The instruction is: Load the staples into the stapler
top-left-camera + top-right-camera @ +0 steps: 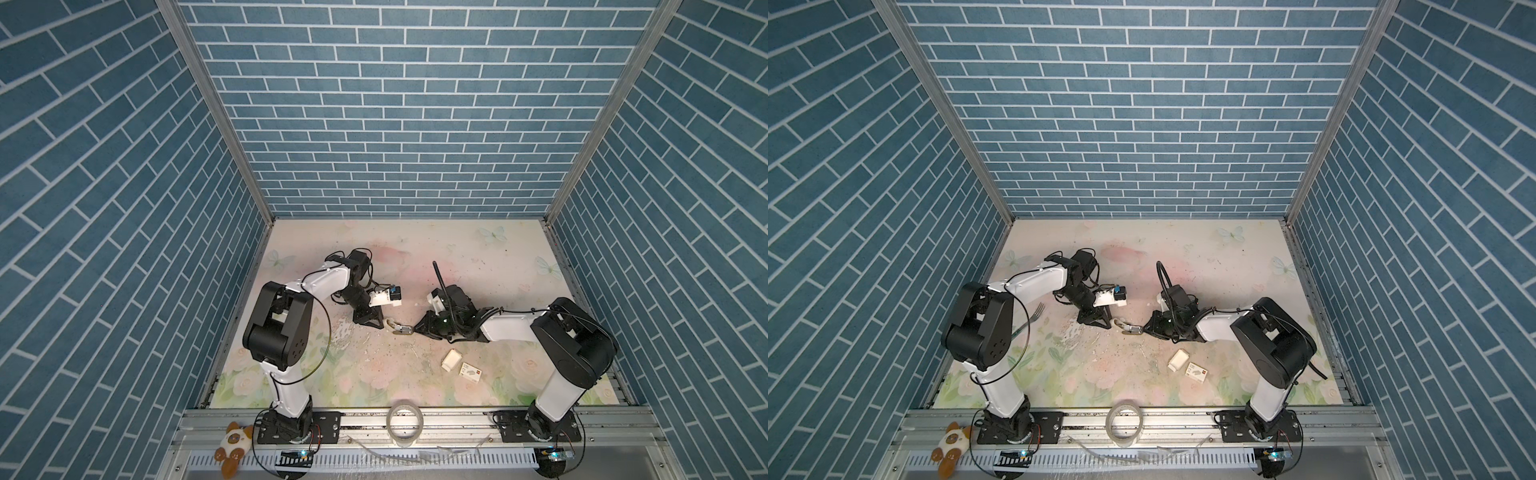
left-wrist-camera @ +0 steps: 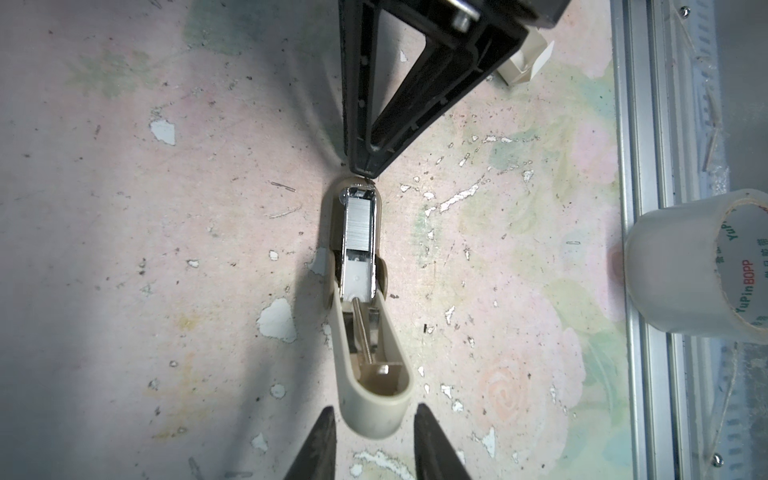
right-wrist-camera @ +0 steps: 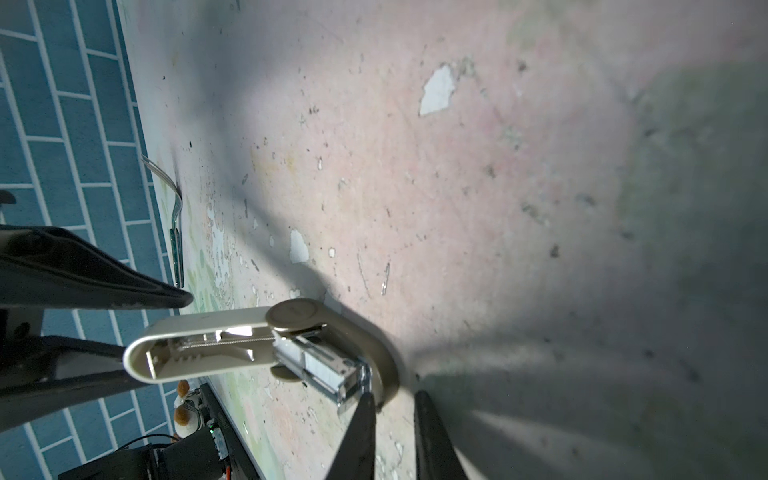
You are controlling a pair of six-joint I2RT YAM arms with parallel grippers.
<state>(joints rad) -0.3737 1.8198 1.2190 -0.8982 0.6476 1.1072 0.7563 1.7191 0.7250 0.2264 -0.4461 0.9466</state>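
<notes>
The beige stapler (image 1: 398, 328) lies open mid-table between both grippers. A silver strip of staples (image 2: 359, 224) sits in its metal magazine. The lid (image 2: 372, 399) is flipped back toward my left gripper (image 2: 374, 409). That gripper's fingers stand close on either side of the lid's rounded end, with thin slivers of table showing between. My right gripper (image 3: 392, 399) is part open at the stapler's front nose. The printed staples box (image 1: 471, 370) and its white tray (image 1: 451, 360) lie on the table near the right arm, away from both grippers.
A roll of clear tape (image 1: 405, 419) stands on the front metal rail. A fork (image 1: 1034, 316) lies by the left wall behind the left arm. A plush toy (image 1: 235, 442) sits on the rail at front left. The floral table cover is chipped and littered.
</notes>
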